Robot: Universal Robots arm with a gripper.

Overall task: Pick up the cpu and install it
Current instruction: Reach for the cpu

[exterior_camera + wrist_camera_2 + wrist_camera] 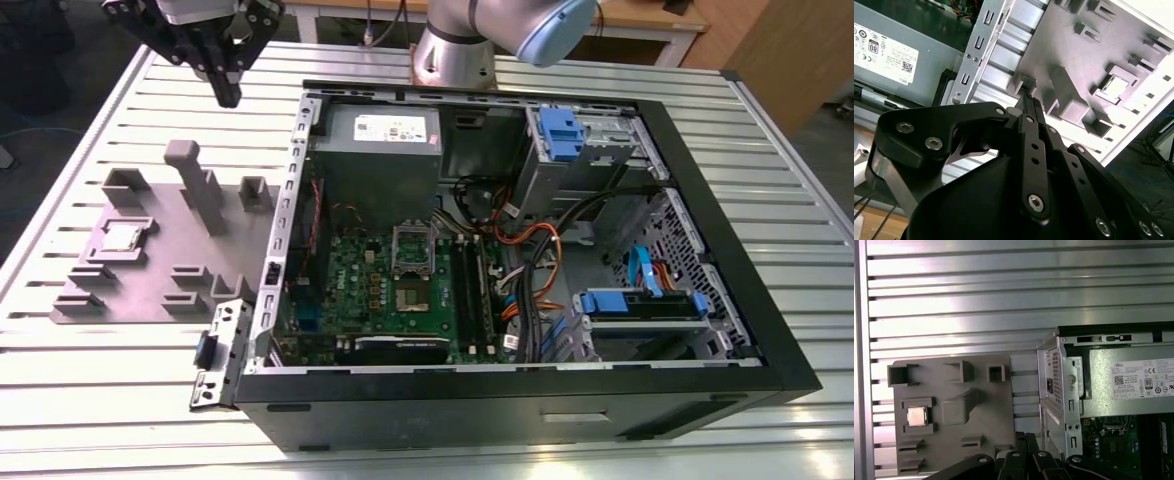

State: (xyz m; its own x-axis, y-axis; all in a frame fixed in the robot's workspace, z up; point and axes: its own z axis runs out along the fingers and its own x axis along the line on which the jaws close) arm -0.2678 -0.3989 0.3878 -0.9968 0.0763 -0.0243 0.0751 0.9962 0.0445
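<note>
Beside the hovering gripper (227, 97), the open computer case (534, 400) lies on its side, its green motherboard (367, 270) exposed. Below and off to one side of the fingertips spreads the grey holder plate (154, 283). The gripper's fingers are pressed together, holding nothing. The cpu (123, 236) sits in its holder pocket, well apart from them; neither pickup nor installation appears begun.

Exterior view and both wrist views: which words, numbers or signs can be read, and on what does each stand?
The white label on the power supply: DELL, the number 80 and a CE mark; the fine print is too small to read with certainty.
The cpu: no text can be made out on its top.
The grey holder plate: no print.
The motherboard: markings too small to read.
</note>
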